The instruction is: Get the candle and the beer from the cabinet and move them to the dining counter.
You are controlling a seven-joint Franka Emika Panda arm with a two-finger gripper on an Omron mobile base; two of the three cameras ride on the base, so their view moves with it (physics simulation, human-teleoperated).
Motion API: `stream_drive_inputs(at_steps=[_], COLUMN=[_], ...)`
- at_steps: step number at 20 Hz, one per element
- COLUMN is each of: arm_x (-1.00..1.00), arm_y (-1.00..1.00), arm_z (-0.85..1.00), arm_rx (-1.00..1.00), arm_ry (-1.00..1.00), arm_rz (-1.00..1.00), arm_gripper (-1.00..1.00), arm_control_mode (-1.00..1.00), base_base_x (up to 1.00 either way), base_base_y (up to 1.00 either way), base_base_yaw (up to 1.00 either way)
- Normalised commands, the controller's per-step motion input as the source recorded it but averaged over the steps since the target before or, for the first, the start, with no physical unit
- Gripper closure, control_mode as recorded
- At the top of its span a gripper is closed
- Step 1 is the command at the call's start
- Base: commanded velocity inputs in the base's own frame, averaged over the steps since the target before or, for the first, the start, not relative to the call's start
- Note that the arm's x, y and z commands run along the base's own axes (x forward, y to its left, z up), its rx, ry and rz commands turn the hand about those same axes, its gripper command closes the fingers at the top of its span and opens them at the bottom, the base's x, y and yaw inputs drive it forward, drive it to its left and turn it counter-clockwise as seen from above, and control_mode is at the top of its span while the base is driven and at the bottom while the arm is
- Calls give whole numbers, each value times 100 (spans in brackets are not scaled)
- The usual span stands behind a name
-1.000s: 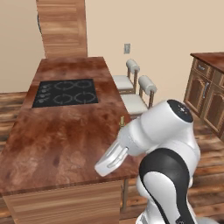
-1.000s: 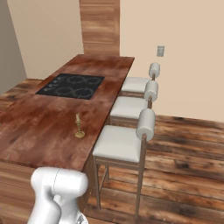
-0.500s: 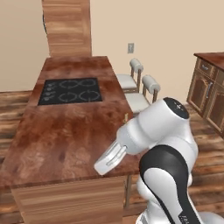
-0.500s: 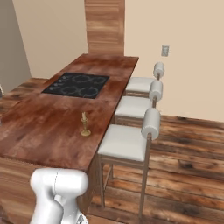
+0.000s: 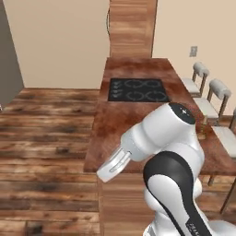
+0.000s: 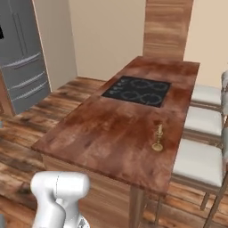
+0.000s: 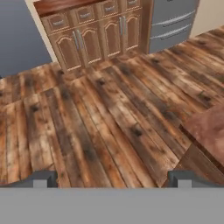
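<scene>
The candle [image 6: 157, 138], a short cream taper in a brass holder, stands upright on the dining counter [image 6: 102, 133] near its right edge, in front of the black cooktop [image 6: 138, 90]. My gripper [image 7: 112, 179] is open, with nothing between its fingertips [image 7: 43, 178]. It hangs over the wooden floor beside a corner of the dining counter [image 7: 205, 131], well away from the candle. The left base view has my white arm in front of the dining counter [image 5: 133, 115]. The beer is out of view.
White stools [image 6: 200, 164] line the counter's right side; more stools [image 5: 216, 92] appear in the left base view. A grey fridge [image 6: 22, 67] stands to the left. In the hand view, brown lower cabinets [image 7: 87, 37] and the fridge [image 7: 170, 22] lie across open floor.
The whole scene has slid right in both base views, so the base has moved. The candle stays where it was on the counter. The gripper remains open.
</scene>
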Motion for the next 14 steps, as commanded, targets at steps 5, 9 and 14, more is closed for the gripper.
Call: stream_drive_inputs(at_steps=[5, 9, 14], arm_x=[0, 0, 0], arm_y=[0, 0, 0], arm_z=[0, 0, 0], arm_rx=[0, 0, 0], arm_ry=[0, 0, 0], arm_rz=[0, 0, 0], arm_gripper=[-100, -100, -100], arm_control_mode=[100, 100, 100], base_base_x=[-1, 0, 0], base_base_y=[95, 83, 83], base_base_yaw=[40, 44, 44])
